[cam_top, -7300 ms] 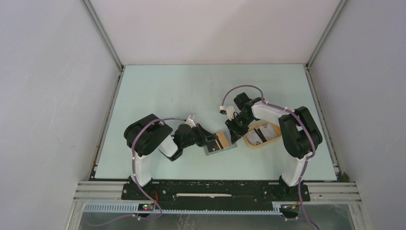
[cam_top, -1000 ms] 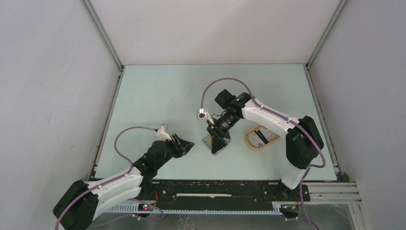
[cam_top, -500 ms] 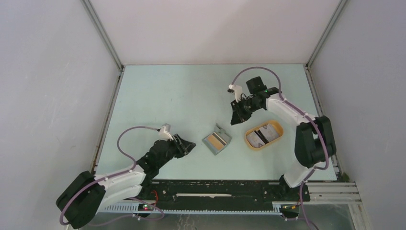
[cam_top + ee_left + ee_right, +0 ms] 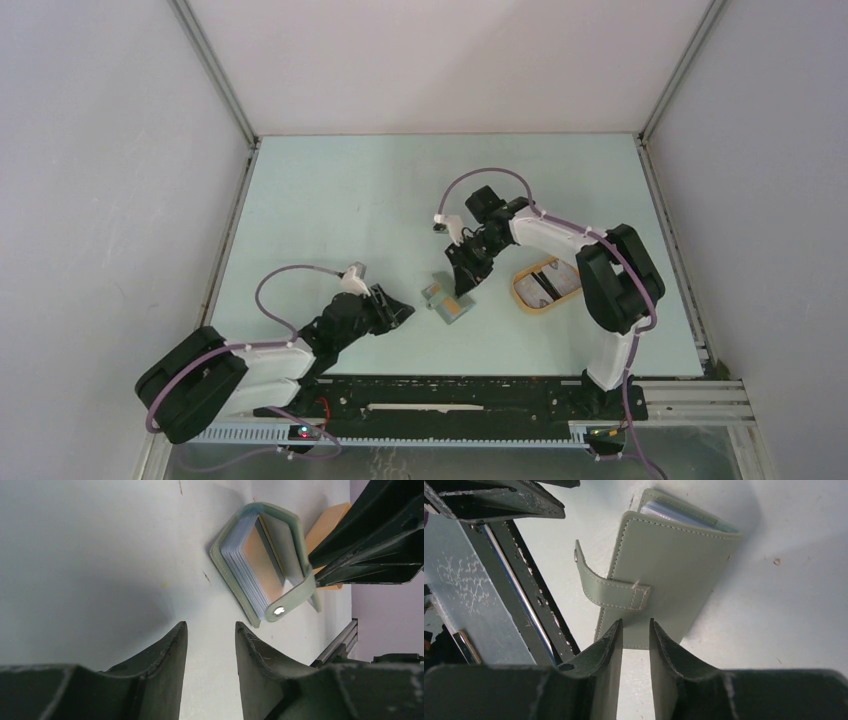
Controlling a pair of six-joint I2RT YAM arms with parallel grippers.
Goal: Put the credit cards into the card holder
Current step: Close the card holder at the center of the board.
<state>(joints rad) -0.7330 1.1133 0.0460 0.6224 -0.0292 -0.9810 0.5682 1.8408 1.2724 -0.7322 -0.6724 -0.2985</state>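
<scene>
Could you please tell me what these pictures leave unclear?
Top view: cards in the tray too small to count; right arm covers some.
Right wrist view: wallet cover hides its slots.
Left wrist view: tray mostly behind the wallet and right claw.

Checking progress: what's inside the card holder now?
The card holder shows stacked pale sleeves and an orange panel; its half-closed cover hides the rest.

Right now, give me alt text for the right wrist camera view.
A grey-green card holder lies on the pale table, cover folded over its sleeves, strap unfastened. The right gripper, slightly open, points at its lower edge.
</scene>
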